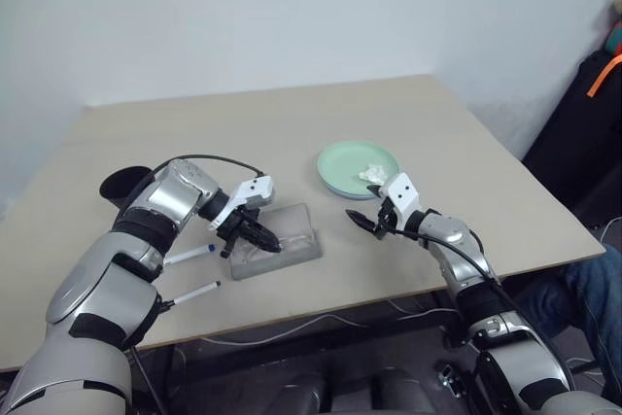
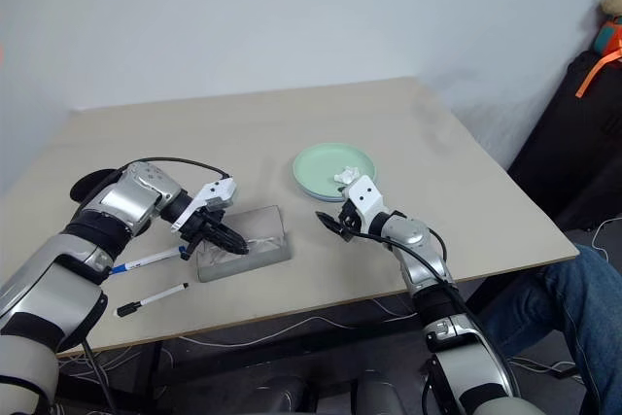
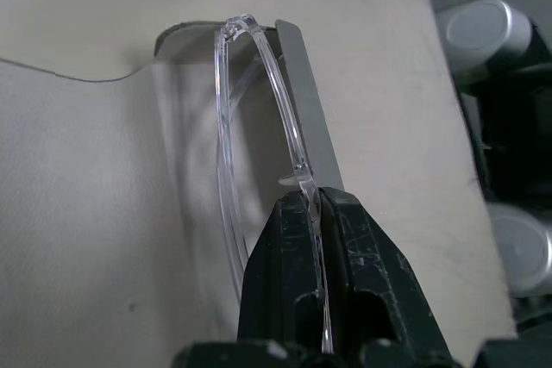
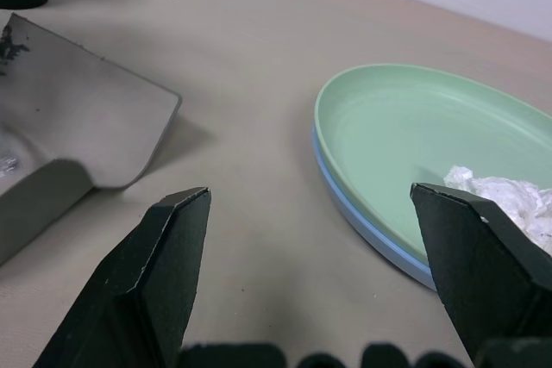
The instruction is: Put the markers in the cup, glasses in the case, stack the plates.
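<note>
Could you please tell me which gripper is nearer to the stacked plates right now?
The right gripper, open, hovers just beside the plates; the left gripper is farther off, shut on the glasses at the case.

Your left gripper (image 3: 317, 213) has its two black fingers pinched together on the clear, transparent-framed safety glasses (image 3: 259, 101). The frame arcs away over the flat grey rectangular case (image 3: 304, 101), lying on the beige table (image 3: 86, 6).

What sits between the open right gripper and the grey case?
Nothing: bare table separates the right gripper from the case, seen in the left eye view.
</note>
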Controlling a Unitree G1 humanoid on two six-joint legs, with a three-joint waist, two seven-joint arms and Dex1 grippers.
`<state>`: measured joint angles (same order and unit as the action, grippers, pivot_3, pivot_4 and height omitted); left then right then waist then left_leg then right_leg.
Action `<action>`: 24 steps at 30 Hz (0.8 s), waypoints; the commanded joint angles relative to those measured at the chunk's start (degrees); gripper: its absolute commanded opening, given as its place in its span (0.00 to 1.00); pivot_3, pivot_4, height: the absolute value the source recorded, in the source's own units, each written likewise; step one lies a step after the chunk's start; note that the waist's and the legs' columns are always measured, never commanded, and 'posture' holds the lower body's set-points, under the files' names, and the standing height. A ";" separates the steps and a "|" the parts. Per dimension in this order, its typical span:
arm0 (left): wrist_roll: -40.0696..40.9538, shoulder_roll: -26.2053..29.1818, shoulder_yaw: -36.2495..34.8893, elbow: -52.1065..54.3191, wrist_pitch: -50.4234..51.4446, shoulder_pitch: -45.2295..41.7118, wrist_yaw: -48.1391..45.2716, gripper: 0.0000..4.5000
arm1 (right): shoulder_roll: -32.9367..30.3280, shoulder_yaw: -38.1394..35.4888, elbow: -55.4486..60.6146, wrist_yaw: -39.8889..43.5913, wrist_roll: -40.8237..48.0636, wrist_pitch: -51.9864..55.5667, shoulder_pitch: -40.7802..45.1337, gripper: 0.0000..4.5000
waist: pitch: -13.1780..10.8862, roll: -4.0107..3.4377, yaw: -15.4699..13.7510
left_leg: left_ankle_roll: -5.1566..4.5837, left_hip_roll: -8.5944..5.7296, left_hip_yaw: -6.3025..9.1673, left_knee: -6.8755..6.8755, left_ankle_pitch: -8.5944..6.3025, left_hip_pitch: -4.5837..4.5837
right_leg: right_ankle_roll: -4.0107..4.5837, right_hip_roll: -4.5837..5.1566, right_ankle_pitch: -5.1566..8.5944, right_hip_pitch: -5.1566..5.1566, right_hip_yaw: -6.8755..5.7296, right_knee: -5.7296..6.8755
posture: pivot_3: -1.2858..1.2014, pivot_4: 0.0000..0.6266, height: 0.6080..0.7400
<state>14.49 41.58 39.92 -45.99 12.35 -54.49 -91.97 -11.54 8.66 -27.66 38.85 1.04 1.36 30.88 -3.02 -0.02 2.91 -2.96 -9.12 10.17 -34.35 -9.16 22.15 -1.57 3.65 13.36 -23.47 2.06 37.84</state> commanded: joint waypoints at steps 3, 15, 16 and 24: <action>-0.98 0.20 -1.26 0.64 -2.22 -0.07 -0.53 0.36 | -0.09 -0.29 1.10 0.24 0.54 -1.14 1.64 0.90 | 0.00 0.00 -0.03 | 0.00 0.00 0.00 0.00 0.00 0.00 | 0.01 -0.02 0.00 -0.01 0.00 0.00 | 0.52 0.00 1.00; -7.80 -7.28 -17.38 -12.84 -10.09 -8.10 11.09 0.47 | -0.03 0.41 0.75 0.65 0.51 -1.01 2.06 0.90 | -0.01 0.14 -0.27 | 0.00 0.00 0.03 -0.03 0.00 0.00 | 0.00 0.07 0.00 -0.01 -0.02 -0.02 | 0.52 0.00 1.00; -8.60 -7.73 -18.49 -14.34 -11.48 -8.82 13.44 0.43 | -0.03 0.45 0.65 0.66 0.54 -1.01 2.21 0.90 | 0.00 0.14 -0.27 | 0.00 -0.01 0.02 -0.03 0.00 0.00 | 0.00 0.08 0.00 0.02 -0.02 -0.02 | 0.52 0.00 1.00; -18.88 -10.49 -19.54 -22.53 -19.38 -10.29 30.28 0.01 | -0.31 0.41 0.57 1.01 0.60 -0.90 2.64 0.90 | 0.01 0.20 -0.22 | 0.00 -0.01 0.00 -0.04 0.00 0.00 | -0.02 0.07 -0.01 0.03 -0.05 -0.01 | 0.52 0.00 1.00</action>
<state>-1.99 31.03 20.94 -68.19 -5.09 -63.33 -65.37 -11.65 9.62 -28.07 39.58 1.04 1.34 31.45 -3.00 0.18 2.69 -2.96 -9.13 10.17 -34.40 -9.16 22.15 -1.59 3.73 13.35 -23.44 1.99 37.83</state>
